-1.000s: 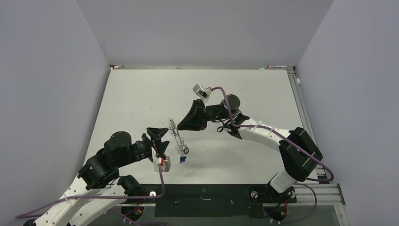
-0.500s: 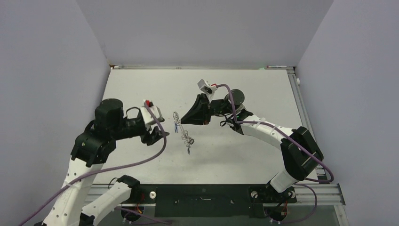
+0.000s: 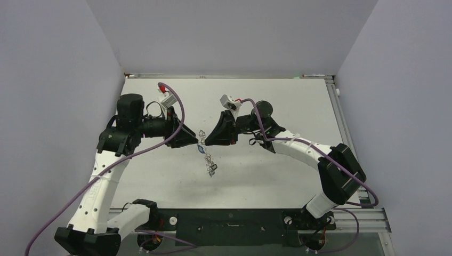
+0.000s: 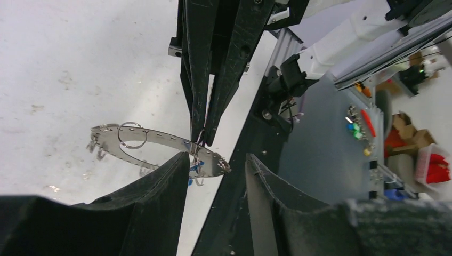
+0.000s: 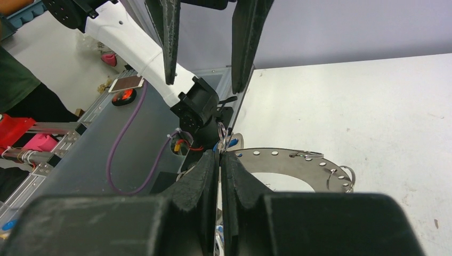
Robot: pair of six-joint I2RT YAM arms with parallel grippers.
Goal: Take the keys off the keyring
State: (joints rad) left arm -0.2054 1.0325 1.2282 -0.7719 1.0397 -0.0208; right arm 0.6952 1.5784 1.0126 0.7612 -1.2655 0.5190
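The keyring (image 3: 207, 157) is a flat grey ring with small loops on its rim. It hangs in the air between the two arms, above the white table (image 3: 277, 176). My right gripper (image 3: 204, 143) is shut on its upper rim, right at a small loop. This shows in the right wrist view (image 5: 219, 154) with the keyring (image 5: 277, 162) beyond. A blue-headed key (image 5: 228, 143) dangles by the pinch point, and other tiny keys (image 3: 212, 170) hang at the low end. My left gripper (image 3: 193, 140) faces it, open, with the keyring (image 4: 165, 140) just past its fingertips (image 4: 178, 160).
Grey walls enclose the table on the left, back and right. A metal rail (image 3: 341, 216) runs along the near edge by the arm bases. The left arm stands tall at the left, with its purple cable (image 3: 178, 106) looping above the wrist.
My left arm has moved slightly up and back, and its open gripper now points at the keyring. My right gripper kept holding the keyring and shifted slightly.
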